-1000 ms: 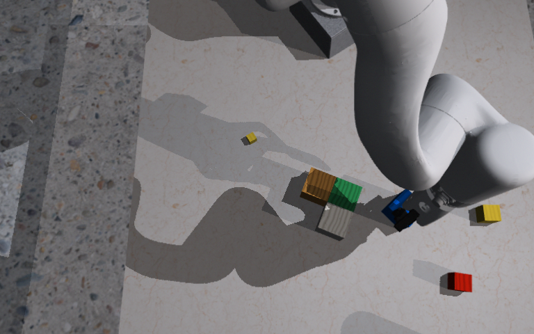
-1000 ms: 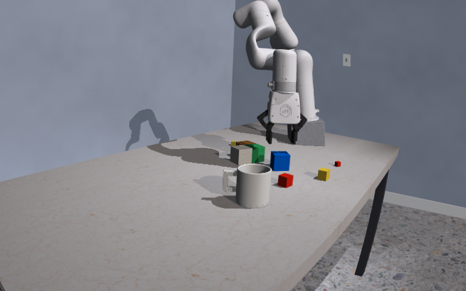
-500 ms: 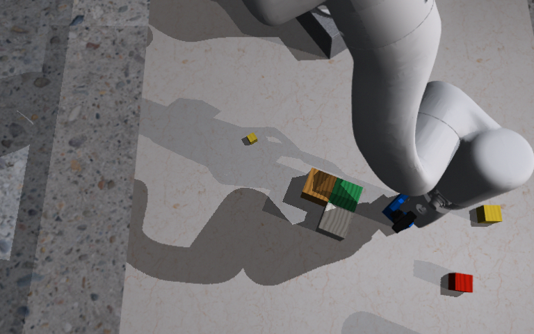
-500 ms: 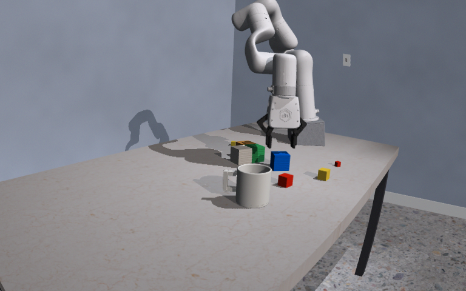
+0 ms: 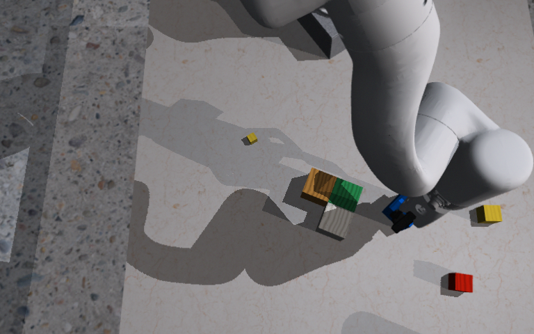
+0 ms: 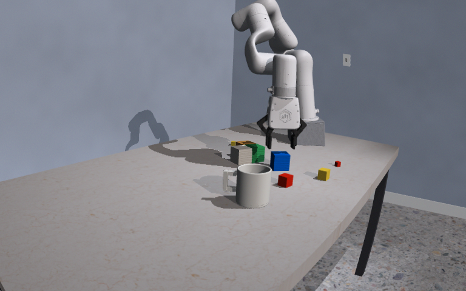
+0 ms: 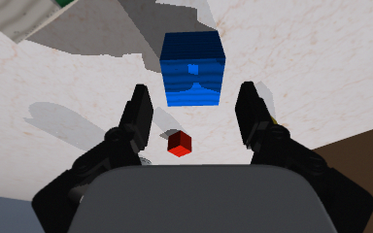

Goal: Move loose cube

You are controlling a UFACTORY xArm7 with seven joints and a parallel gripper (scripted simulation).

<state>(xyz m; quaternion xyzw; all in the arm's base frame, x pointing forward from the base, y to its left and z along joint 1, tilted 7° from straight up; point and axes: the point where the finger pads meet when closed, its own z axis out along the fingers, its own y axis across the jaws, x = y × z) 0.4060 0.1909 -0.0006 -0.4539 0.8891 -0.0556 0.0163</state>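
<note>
The loose blue cube (image 5: 393, 204) (image 6: 280, 160) (image 7: 192, 68) stands on the table, apart from the other three cubes and to their right in the overhead view. The orange cube (image 5: 318, 185) (image 6: 244, 142), green cube (image 5: 345, 194) (image 6: 258, 152) and grey cube (image 5: 335, 221) (image 6: 241, 154) (image 7: 18, 16) form an L. Its open corner lies below the orange cube and left of the grey one in the overhead view. My gripper (image 5: 400, 216) (image 6: 281, 145) (image 7: 193, 96) is open and empty. It hangs just above the blue cube, with the fingers spread wider than the cube.
A white mug (image 6: 253, 185) stands in front of the cubes. A red cube (image 5: 460, 282) (image 6: 285, 179) (image 7: 180, 144), a yellow cube (image 5: 489, 213) (image 6: 323, 174), a tiny yellow cube (image 5: 252, 138) and a tiny red cube (image 6: 337, 163) lie around. The arm's base (image 6: 311, 133) sits behind.
</note>
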